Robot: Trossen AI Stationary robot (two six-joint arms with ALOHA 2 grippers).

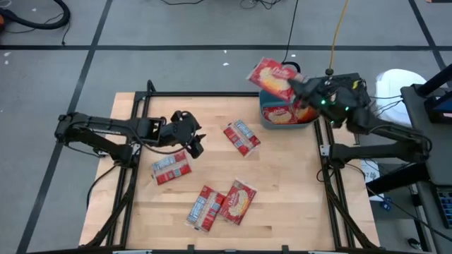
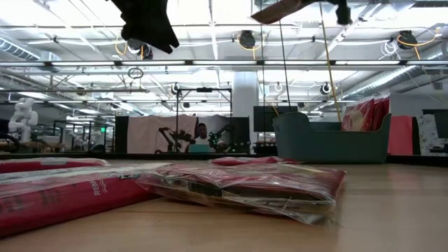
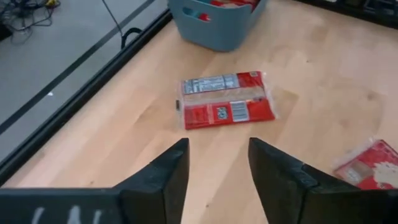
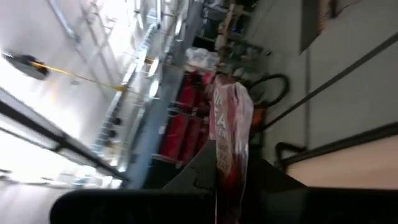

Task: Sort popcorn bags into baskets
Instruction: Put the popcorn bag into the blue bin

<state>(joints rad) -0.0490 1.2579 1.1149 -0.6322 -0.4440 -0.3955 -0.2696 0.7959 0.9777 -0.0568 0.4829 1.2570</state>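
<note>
Bags [image 1: 242,137]: four loose on table, all short of bin [image 1: 272,121] — light, limp, slippery film; pinch an edge.
Right gripper [image 1: 300,90]: above bin, clamping one bag [image 1: 272,76].
Left gripper [image 3: 217,163]: spread, empty.

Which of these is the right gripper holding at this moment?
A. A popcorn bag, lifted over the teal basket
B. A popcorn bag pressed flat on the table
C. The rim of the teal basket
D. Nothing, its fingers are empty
A: the right gripper is shut on a red popcorn bag, held in the air at the teal basket, as the right wrist view also shows.
</note>
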